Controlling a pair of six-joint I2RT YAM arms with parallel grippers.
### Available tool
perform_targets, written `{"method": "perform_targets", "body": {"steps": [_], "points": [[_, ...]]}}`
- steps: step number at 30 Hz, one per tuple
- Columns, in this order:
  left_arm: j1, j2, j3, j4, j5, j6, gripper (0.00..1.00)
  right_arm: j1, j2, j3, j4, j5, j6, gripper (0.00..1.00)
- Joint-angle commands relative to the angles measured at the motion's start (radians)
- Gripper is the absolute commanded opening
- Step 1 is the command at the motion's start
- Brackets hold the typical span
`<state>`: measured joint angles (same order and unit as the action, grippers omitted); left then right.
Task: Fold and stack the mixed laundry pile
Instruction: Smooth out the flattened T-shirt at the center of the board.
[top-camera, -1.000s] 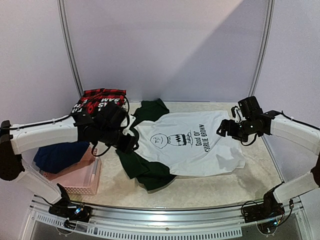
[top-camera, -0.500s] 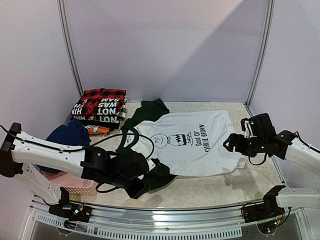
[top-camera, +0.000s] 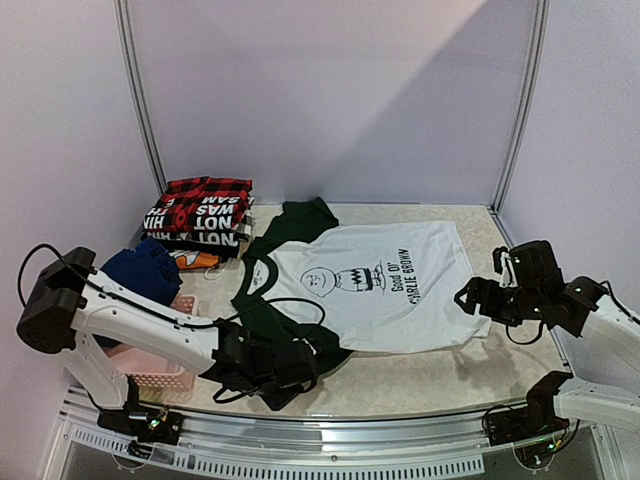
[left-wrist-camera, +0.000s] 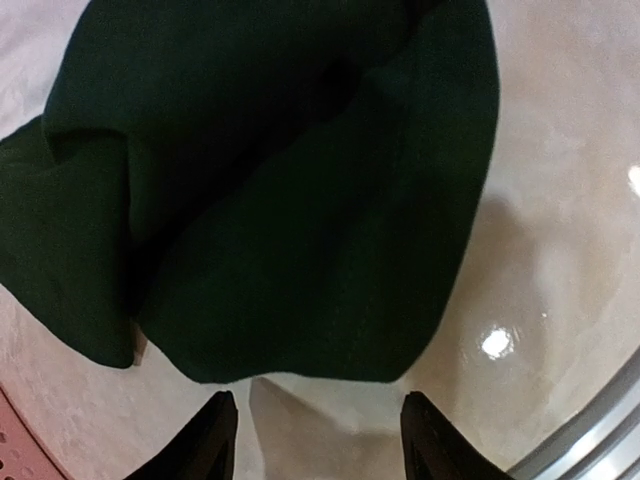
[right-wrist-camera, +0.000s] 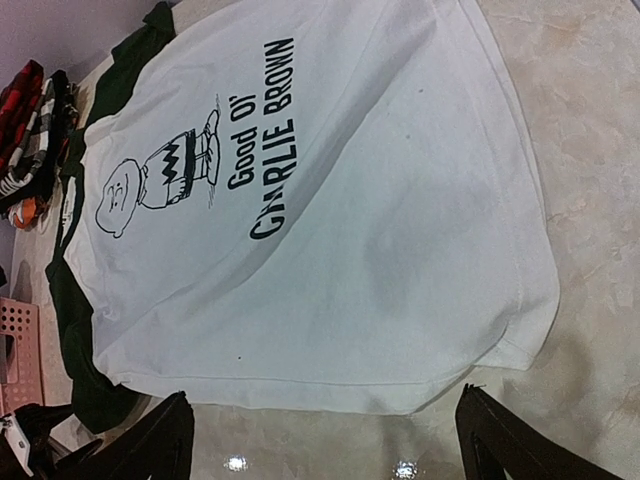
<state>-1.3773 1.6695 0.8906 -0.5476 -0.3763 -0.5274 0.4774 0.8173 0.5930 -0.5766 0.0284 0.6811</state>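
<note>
A white T-shirt (top-camera: 385, 290) with black print and dark green sleeves lies spread flat on the table. Its near sleeve (left-wrist-camera: 280, 190) is bunched at the front left. My left gripper (top-camera: 295, 372) hovers low at that sleeve's end. In the left wrist view the left gripper (left-wrist-camera: 318, 432) is open, with only bare table between its fingers. My right gripper (top-camera: 470, 298) sits at the shirt's right hem. In the right wrist view the right gripper (right-wrist-camera: 325, 415) stands wide open, and the shirt's (right-wrist-camera: 330, 230) hem edge lies just ahead of its tips. A folded red-and-black plaid shirt (top-camera: 208, 188) tops a stack at the back left.
Under the plaid shirt lies a black garment with white letters (top-camera: 200, 215). A pink lattice basket (top-camera: 150, 372) stands at the near left with a navy piece (top-camera: 140, 270) in it. Metal frame posts (top-camera: 138, 100) rise at the back corners, and a rail (top-camera: 330, 440) runs along the near edge.
My left arm swung from beside the stack down to the near sleeve at the front. My right arm drew back and down along the shirt's right hem. The shirt stayed put.
</note>
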Motion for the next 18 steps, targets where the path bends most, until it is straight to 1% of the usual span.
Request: {"method": "perform_targets", "body": {"steps": [1, 4, 5, 8, 10, 11, 12, 14, 18], "points": [[-0.012, 0.042, 0.009, 0.078, -0.083, -0.007, 0.54, 0.007, -0.009, -0.026, -0.016, 0.014, 0.010, 0.92], [-0.008, 0.073, 0.027, 0.081, -0.151, -0.007, 0.44, 0.007, -0.009, -0.037, -0.013, 0.010, 0.014, 0.91], [-0.007, 0.079, 0.028, 0.090, -0.165, -0.001, 0.40, 0.007, -0.009, -0.040, -0.012, 0.010, 0.015, 0.91], [-0.006, 0.081, 0.026, 0.140, -0.193, 0.018, 0.30, 0.007, -0.009, -0.048, -0.008, 0.011, 0.017, 0.91], [-0.004, 0.072, 0.027, 0.157, -0.215, 0.026, 0.17, 0.007, -0.009, -0.054, -0.005, 0.013, 0.016, 0.91], [-0.004, 0.065, 0.030, 0.159, -0.225, 0.025, 0.05, 0.007, -0.009, -0.057, -0.003, 0.013, 0.016, 0.91], [-0.005, 0.057, 0.033, 0.159, -0.227, 0.023, 0.00, 0.007, -0.009, -0.059, -0.004, 0.014, 0.016, 0.91], [-0.007, 0.034, 0.050, 0.126, -0.205, 0.020, 0.00, 0.007, -0.009, -0.060, -0.005, 0.015, 0.015, 0.92], [-0.041, -0.024, 0.112, -0.009, -0.145, 0.014, 0.00, 0.007, -0.016, -0.053, -0.016, 0.029, 0.010, 0.92]]}}
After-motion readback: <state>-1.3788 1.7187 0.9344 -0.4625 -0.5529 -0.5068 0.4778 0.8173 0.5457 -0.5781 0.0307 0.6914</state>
